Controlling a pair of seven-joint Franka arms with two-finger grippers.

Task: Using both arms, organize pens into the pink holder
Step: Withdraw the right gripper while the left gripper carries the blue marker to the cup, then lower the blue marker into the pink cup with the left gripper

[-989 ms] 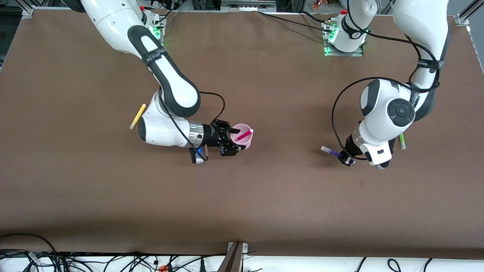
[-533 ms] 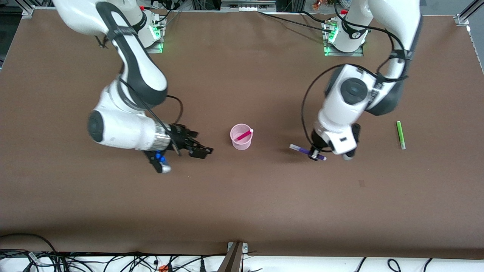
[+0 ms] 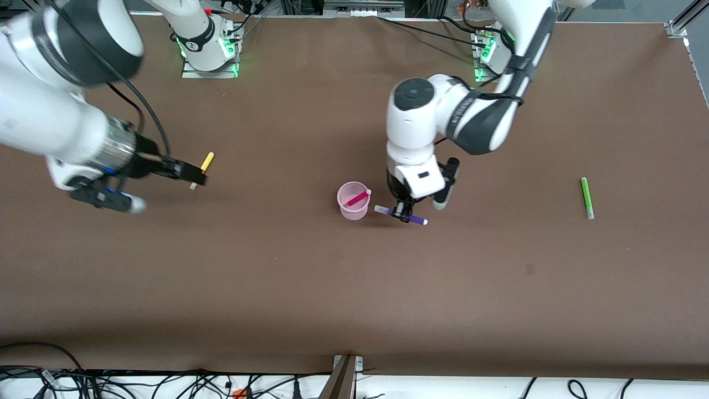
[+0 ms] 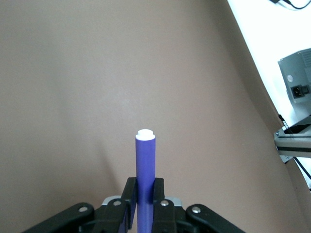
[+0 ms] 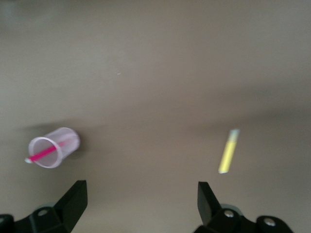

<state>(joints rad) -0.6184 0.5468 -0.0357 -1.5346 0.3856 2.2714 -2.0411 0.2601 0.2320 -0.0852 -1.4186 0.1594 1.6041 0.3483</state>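
Lying nearest the front camera among the task's things, the purple pen is clamped crosswise in the left gripper, which hangs just beside the pink holder on the side toward the left arm's end of the table. The left wrist view shows its two black fingers pinched tight on the purple barrel, the pale tip pointing away over bare brown table.

The pink holder stands upright near the middle of the table, with the magenta pen leaning inside it, its pale end resting at the rim.

The green pen lies flat on the table toward the left arm's end, well apart from the holder and from both grippers.

The right gripper hovers toward the right arm's end of the table, over the lower end of the yellow pen. In the right wrist view its fingers stand spread wide with nothing between them, and the yellow pen lies on the table past them.
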